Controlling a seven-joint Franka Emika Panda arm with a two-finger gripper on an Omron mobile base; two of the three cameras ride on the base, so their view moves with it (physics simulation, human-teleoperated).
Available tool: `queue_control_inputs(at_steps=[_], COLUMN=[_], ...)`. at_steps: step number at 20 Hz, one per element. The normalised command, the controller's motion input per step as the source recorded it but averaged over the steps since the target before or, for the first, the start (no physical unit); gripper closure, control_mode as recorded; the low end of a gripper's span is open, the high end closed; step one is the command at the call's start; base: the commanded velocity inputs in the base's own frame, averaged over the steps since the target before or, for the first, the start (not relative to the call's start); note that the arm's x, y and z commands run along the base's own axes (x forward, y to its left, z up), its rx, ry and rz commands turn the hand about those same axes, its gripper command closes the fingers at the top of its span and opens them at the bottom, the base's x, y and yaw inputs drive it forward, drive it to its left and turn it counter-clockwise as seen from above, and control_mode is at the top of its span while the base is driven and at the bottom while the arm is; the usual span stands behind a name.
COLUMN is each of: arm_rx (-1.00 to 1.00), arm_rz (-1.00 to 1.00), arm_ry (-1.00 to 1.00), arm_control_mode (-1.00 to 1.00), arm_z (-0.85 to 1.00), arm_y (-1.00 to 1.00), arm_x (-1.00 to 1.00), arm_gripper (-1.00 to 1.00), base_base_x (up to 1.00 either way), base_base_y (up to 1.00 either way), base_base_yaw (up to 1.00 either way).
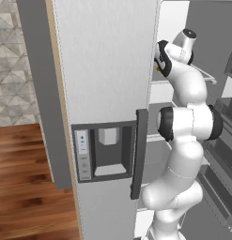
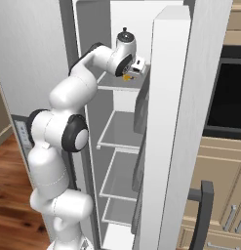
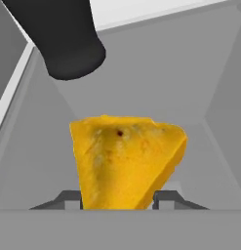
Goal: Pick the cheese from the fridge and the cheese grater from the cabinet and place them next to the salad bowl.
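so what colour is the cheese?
Yellow-orange, mottled, with a small dark spot; the cheese shows best in the hand view.

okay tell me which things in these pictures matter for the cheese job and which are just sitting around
Part of the job:
- cheese, between the gripper's finger tips
- fridge, door open
- upper shelf where the cheese sits

Just around:
- black cylinder beside the cheese
- water dispenser
- oven
- drawers

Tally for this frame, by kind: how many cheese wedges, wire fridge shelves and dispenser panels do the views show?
Cheese wedges: 1, between the end effector fingertips, on the top shelf.
Fridge shelves: 4 counted in the right base view.
Water dispenser panel on the fridge door: 1.
Total: 6.
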Motion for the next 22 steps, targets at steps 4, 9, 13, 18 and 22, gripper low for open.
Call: queue_control_inputs(at_steps=[4,9,13,18,22], arm_rx=[0.0,0.0,0.0,0.0,-0.01], arm_rz=[0.02,0.03,0.04,0.04,0.0], arm_ry=[0.0,-0.05,-0.09,-0.08,-0.09], arm_control_mode=[-1.0,-1.0,-1.0,-1.0,-1.0], arm_z=[0.0,0.0,0.07,0.14,0.07], arm_y=[0.02,0.0,0.0,0.03,0.19], arm_x=[0.0,-0.32,-0.49,-0.5,-0.56], arm_gripper=[1.0,1.0,1.0,1.0,1.0], base_base_x=[0.0,0.0,0.0,0.0,0.0], base_base_y=[0.0,0.0,0.0,0.0,0.0], base_base_yaw=[0.0,0.0,0.0,0.0,0.0])
